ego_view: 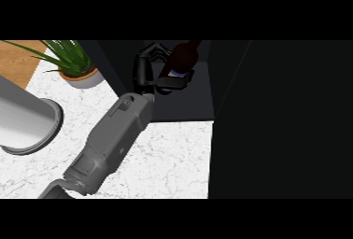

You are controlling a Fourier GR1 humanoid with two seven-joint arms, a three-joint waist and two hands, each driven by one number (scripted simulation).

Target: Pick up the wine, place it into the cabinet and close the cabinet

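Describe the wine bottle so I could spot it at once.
Find the dark cabinet at the top of the white counter, to the right of the potted plant. A grey forearm runs into its opening, and the black left hand curls round the wine bottle. It is the only dark reddish-brown thing, with a small pale label, unlike the green plant and the grey cylinder.

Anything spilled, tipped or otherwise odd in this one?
Nothing stands out. The left hand holds the wine bottle inside the open cabinet; the potted plant stands upright on the counter, no spill visible.
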